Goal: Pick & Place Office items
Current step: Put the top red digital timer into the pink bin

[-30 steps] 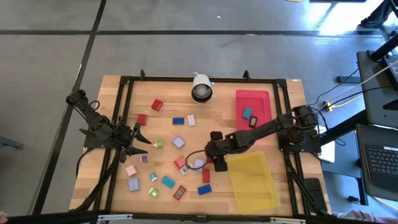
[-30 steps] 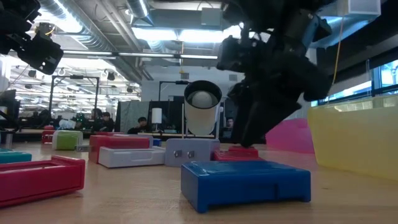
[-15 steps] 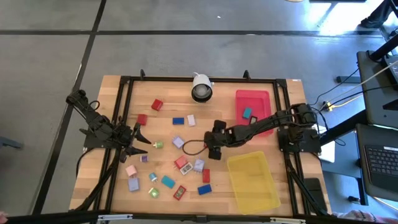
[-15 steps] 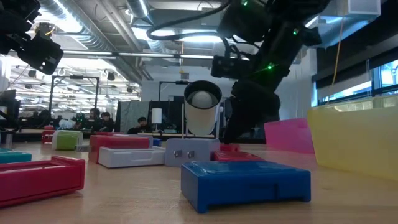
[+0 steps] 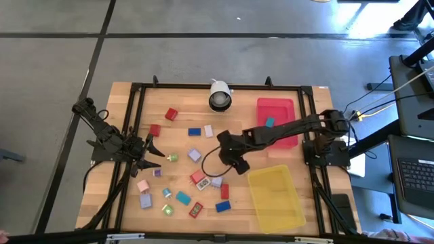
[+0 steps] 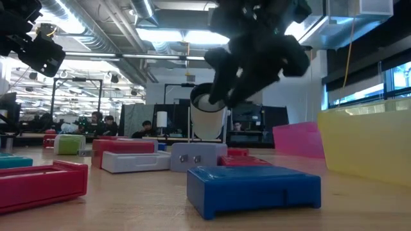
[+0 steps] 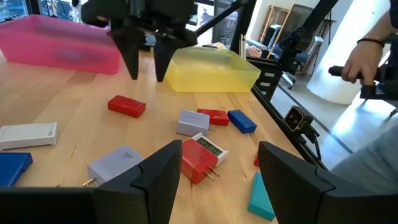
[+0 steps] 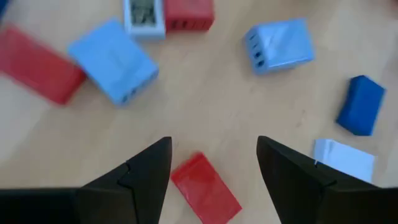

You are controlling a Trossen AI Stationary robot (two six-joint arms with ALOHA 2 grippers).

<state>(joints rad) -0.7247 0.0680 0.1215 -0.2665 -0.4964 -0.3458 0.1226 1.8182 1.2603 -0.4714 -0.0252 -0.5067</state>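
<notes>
1. While the left gripper (image 5: 154, 154) waits near the table's left edge, fingers spread and holding nothing, the right gripper (image 5: 239, 165) hangs over the mid-table, above the wood, not touching.
2. R. gripper fingers (image 8: 144, 177) stand apart, nothing between them; a small red block (image 8: 205, 185) lies on the table right under the gap, seen thru the wrist cam.
3. Around that gap in the wrist view: two lilac blocks (image 8: 112, 59), (image 8: 278, 43), a white labelled block with a red block against it, another red block (image 8: 38, 65), a dark blue block (image 8: 360, 104) and a white block (image 8: 344, 159), all flat on the wood, apart from the fingers.
4. From above, most office items (image 5: 183, 197) sit scattered between the two grippers and nearer the table's front edge; a few lie beyond the R. gripper toward the white round camera (image 5: 219, 95).
5. Red tray (image 5: 285, 106) sits beyond the R. gripper, under its arm; a teal block (image 5: 269, 123) lies in it.
6. Yellow tray (image 5: 276, 198) is just beside the R. gripper on its outer side, toward the front edge.
7. Low view: a blue block (image 6: 253, 188) in front, R. gripper hanging clear above the table behind it.
</notes>
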